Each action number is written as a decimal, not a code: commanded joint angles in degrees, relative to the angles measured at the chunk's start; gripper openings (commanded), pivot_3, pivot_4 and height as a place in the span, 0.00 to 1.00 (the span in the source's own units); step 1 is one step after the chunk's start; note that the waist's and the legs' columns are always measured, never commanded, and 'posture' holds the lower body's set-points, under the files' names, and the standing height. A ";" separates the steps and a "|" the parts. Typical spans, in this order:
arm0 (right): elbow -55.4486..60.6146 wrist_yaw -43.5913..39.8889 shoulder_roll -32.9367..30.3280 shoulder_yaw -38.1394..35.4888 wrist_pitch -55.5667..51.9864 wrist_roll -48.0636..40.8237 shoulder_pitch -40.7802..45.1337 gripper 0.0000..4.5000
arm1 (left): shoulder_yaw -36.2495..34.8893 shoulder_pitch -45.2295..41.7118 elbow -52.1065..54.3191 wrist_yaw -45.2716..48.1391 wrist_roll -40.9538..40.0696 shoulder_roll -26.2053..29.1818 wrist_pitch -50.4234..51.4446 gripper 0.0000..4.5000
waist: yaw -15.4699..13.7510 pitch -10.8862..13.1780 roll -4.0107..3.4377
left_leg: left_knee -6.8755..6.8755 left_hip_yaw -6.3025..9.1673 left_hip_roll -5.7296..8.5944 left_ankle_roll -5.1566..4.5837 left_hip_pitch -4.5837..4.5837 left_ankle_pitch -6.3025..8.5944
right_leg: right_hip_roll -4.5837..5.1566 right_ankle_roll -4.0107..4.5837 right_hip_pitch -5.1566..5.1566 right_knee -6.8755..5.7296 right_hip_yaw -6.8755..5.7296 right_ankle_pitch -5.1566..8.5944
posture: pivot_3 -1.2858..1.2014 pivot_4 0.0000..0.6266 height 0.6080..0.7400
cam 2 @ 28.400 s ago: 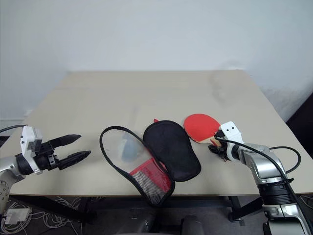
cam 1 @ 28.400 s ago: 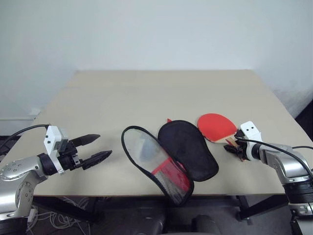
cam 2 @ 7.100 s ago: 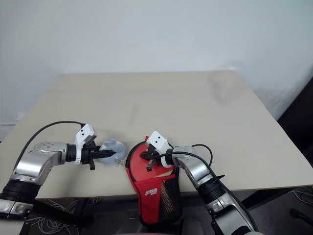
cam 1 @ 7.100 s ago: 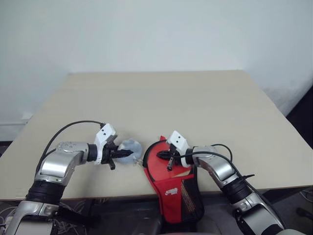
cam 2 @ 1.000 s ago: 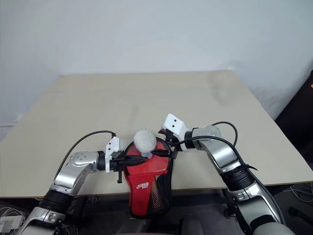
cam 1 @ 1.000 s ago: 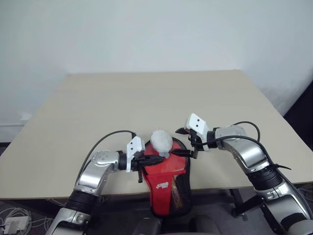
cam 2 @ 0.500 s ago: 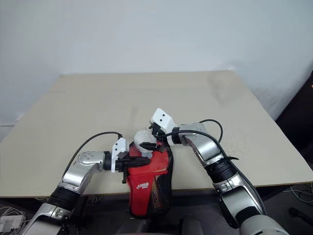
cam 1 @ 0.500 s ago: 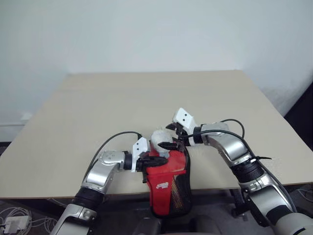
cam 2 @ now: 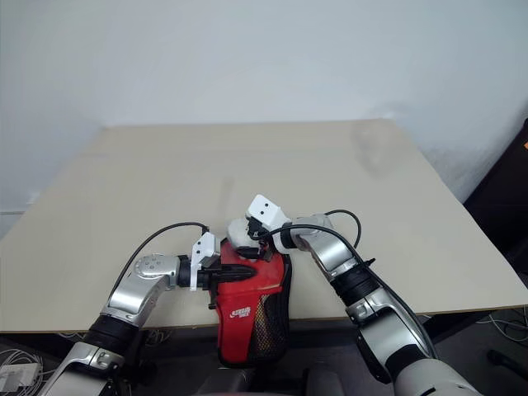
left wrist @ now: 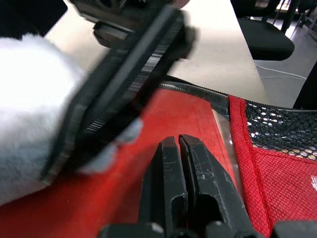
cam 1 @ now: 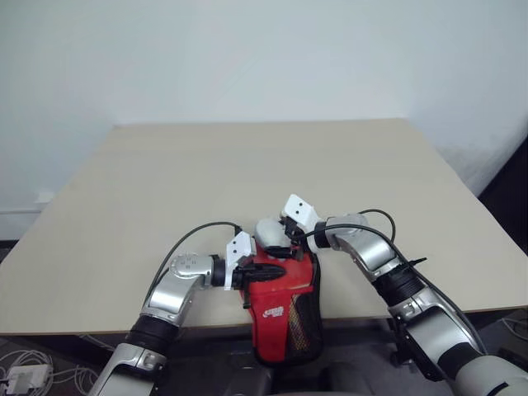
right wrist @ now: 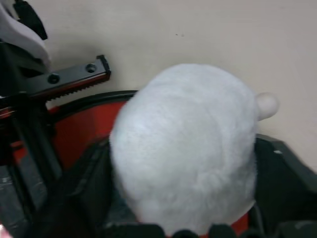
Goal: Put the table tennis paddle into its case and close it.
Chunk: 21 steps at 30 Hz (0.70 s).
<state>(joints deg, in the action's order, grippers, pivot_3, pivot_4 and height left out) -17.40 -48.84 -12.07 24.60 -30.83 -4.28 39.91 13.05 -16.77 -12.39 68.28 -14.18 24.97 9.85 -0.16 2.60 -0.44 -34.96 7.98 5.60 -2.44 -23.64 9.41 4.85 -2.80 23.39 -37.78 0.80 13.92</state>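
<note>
The case (cam 1: pixel 285 313) shows its red logo side and black mesh, and hangs partly over the table's front edge. A white fluffy ball (cam 1: pixel 268 231) sits at the case's top end. My right gripper (right wrist: pixel 183 148) comes in from the right, and its fingers (right wrist: pixel 94 168) are open on both sides of the ball (right wrist: pixel 188 144). My left gripper (cam 1: pixel 276 271) is shut, its tips (left wrist: pixel 179 141) lying on the clear window of the case (left wrist: pixel 163 114) just below the ball. Nothing shows between them. The paddle's red face shows through the window.
The beige table (cam 1: pixel 247 165) stretches wide and bare behind the case. Its front edge runs just under both grippers. A black cable loops from each wrist over the tabletop.
My right gripper has moved left and down from beside the ball to around it, and its fingers have opened wider. The left gripper has moved right and down, and shut.
</note>
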 commanded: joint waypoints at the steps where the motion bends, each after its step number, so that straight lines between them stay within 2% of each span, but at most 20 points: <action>1: -0.69 0.08 0.60 -0.91 1.02 0.52 1.46 0.57 | 0.13 -0.86 0.11 0.14 0.25 0.02 -0.50 0.00 | 0.00 0.00 0.00 | 0.00 0.00 0.00 0.00 0.00 0.00 | 0.00 0.00 0.00 0.00 0.00 0.00 | 0.52 0.00 0.75; 6: -1.46 -0.18 0.96 -1.38 1.52 0.47 2.29 0.24 | 0.17 -1.12 -0.14 0.30 0.21 0.02 0.01 0.00 | 0.03 0.00 -0.01 | 0.00 0.00 0.00 0.00 0.02 0.00 | -0.01 0.00 0.00 -0.02 0.01 -0.01 | 0.52 0.00 0.75; 10: -4.07 -0.05 1.28 -2.13 2.58 0.62 4.20 0.08 | -0.13 -2.01 -1.05 0.01 0.05 -0.39 0.49 0.00 | 0.05 0.00 -0.01 | 0.00 0.00 0.00 0.00 0.02 0.00 | -0.01 0.00 0.00 -0.04 0.01 -0.01 | 0.52 0.00 0.75; 21: -15.20 0.34 2.79 -4.00 7.83 1.74 10.71 0.07 | -0.88 -5.32 -5.23 -2.78 0.50 -2.63 0.77 0.00 | 0.06 0.00 -0.01 | 0.00 0.01 0.03 0.06 0.03 -0.04 | -0.04 -0.09 0.01 -0.05 0.00 -0.10 | 0.52 0.00 0.75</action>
<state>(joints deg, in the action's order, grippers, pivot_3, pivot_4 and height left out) -32.36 -48.81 -9.67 22.10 -24.78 -2.98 48.64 12.82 -20.84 -17.47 66.09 -14.05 22.47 11.11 -0.10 2.60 -0.45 -34.96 8.00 5.63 -2.37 -23.61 9.36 4.81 -2.89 23.40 -37.83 0.80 13.82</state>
